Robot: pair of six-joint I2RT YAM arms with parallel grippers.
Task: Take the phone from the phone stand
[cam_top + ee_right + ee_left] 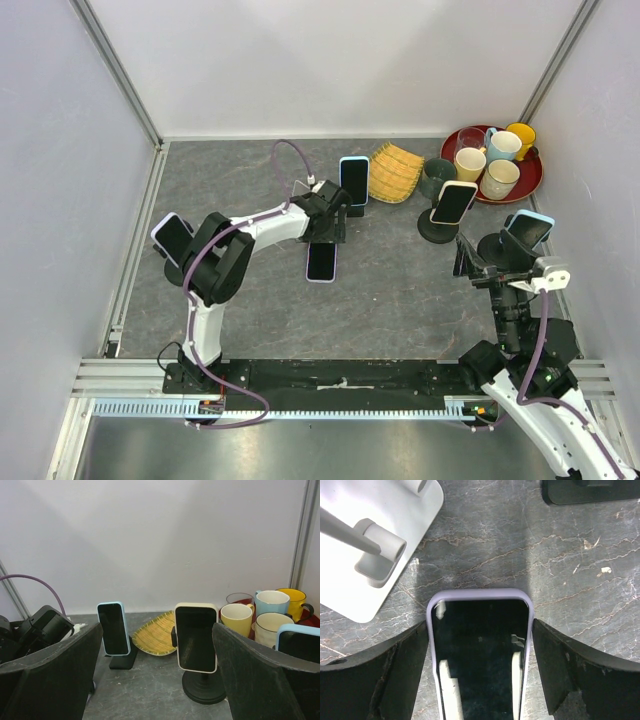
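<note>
A phone in a lavender case (pixel 480 650) sits screen up between my left gripper's (pixel 480 630) two black fingers (pixel 405 655), which touch both of its long edges. In the top view this phone (pixel 321 262) lies on the table, just in front of the left gripper (pixel 326 232). The empty white phone stand (pixel 375 545) is beside it at the back left. My right gripper (pixel 157 680) is open and empty. It faces a cream phone on a black round stand (pixel 196 637), well short of it.
A light blue phone stands on a black stand (pixel 353 180). A yellow woven dish (pixel 395 172) lies behind. A red tray (pixel 530 178) holds several mugs at the back right. Further phones on stands are at the far left (pixel 172 235) and far right (pixel 528 228).
</note>
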